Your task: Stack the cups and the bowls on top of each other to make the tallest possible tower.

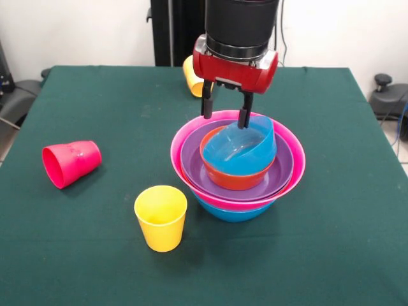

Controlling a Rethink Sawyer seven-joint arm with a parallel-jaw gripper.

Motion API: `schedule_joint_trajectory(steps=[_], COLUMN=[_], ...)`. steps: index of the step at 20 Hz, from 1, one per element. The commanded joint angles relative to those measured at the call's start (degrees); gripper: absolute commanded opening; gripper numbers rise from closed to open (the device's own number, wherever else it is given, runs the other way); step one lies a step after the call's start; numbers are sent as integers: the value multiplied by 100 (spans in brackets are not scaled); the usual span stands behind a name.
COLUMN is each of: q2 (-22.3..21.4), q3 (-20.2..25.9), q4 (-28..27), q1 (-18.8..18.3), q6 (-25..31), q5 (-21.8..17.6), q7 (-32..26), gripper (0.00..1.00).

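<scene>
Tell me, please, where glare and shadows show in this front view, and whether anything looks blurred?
Front view: soft glare streaks the pink bowl rim and blue bowl; faint shadows lie beside the yellow cup and red-pink cup; the gripper and tabletop look sharp.

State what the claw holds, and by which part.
The claw pinches the small glossy blue plastic bowl by its far rim, tilted inside the orange plastic bowl.

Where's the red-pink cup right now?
In the front view the red-pink cup lies on its side at picture left, well apart from the tower, up-left of the upright yellow cup.
</scene>
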Motion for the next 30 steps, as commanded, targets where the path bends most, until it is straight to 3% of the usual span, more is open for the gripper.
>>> schedule_joint_trajectory(steps=[1, 10, 18, 30], q2=[318, 200, 363, 374], q3=[-170, -428, -650, -837], q4=[153, 386, 260, 196], q1=[280, 570, 851, 936], q6=[-241, -204, -243, -163], q5=[68, 318, 617, 920], q7=[726, 967, 1105, 751], gripper=[100, 100, 100, 100])
